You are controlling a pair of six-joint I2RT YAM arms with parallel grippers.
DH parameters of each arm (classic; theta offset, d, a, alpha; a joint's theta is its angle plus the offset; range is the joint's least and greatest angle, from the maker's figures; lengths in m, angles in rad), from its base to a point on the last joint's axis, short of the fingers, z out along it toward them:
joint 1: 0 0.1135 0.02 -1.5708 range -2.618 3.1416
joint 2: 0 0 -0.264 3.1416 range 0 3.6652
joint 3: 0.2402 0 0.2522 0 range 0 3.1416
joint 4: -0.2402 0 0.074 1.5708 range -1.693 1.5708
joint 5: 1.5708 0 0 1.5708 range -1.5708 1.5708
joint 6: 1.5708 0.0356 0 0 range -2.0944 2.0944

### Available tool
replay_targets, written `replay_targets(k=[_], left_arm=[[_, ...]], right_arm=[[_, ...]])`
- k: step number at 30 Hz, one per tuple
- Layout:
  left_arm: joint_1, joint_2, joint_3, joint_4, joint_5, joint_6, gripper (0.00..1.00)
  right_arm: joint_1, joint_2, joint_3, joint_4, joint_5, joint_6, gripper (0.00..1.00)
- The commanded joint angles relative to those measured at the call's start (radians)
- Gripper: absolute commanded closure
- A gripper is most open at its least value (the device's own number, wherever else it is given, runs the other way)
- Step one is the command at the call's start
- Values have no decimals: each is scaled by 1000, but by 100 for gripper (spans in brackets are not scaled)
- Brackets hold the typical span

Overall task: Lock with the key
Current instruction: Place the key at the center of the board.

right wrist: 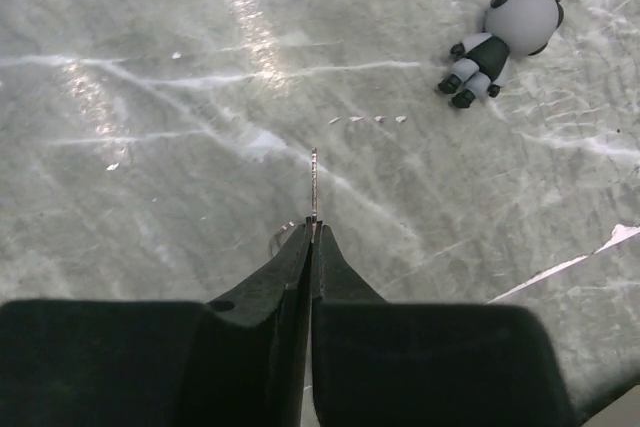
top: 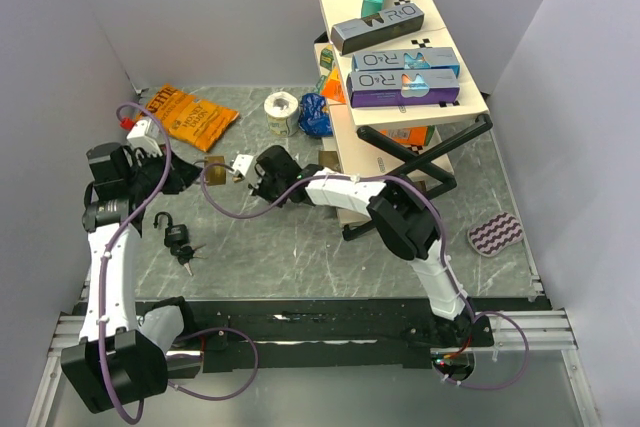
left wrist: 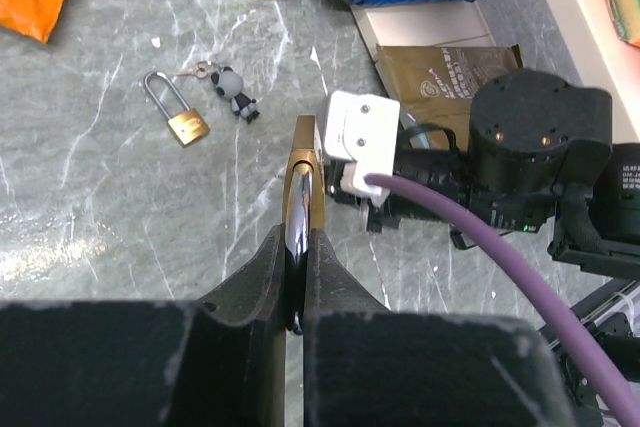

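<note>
The left end effector (left wrist: 298, 249) is clamped on the brass padlock (left wrist: 300, 182), which it holds edge-on above the bench (right wrist: 150, 197). The right end effector (right wrist: 311, 237), just right of the padlock, pinches the key (right wrist: 313, 182), whose blade projects past its tips. Beyond the padlock, a small lock (left wrist: 186, 125) and a panda fob (left wrist: 238, 94) lie on open bench.

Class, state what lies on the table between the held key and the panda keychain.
In the right wrist view, only bare marble table with a few white specks separates the key from the panda keychain.
</note>
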Motion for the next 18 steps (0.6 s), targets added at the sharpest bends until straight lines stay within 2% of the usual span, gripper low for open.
replay_targets(k=[1, 3, 6, 9, 12, 18], left_arm=[[3, -17, 10, 65, 19, 7, 99], [0, -12, 9, 61, 19, 16, 99], [0, -4, 12, 47, 23, 39, 99], [0, 6, 19, 30, 28, 71, 99], [2, 49, 64, -31, 22, 137, 99], [2, 135, 156, -169, 69, 248, 99]], right_arm=[[-15, 33, 75, -24, 35, 32, 89], [-20, 39, 100, -33, 35, 43, 82], [-22, 19, 93, -15, 34, 26, 53], [-20, -21, 86, 7, 5, 5, 33], [-19, -88, 68, 16, -78, 0, 21], [40, -267, -101, 158, -178, -69, 8]])
